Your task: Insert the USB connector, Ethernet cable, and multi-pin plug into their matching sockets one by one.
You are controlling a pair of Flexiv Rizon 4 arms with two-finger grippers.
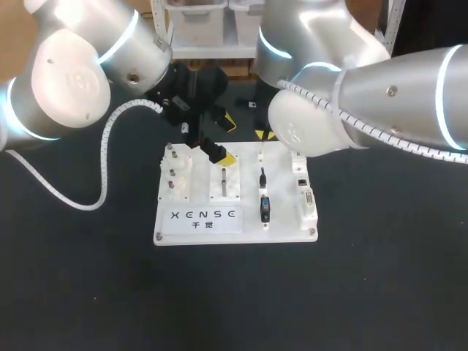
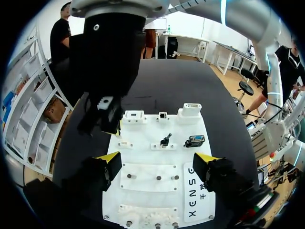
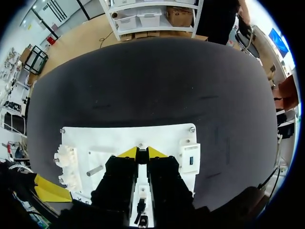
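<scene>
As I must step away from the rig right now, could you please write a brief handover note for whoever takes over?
Left gripper: open, empty, hovering above the board.
Right gripper: low over the board's far end; it is closed on a small object.
Ethernet cable and multi-pin plug: in their holders mid-board, beside the sockets.
USB connector: not clearly visible; possibly at the Right gripper.
Done: no plug seen seated in a socket.
Left: all three insertions.
</scene>
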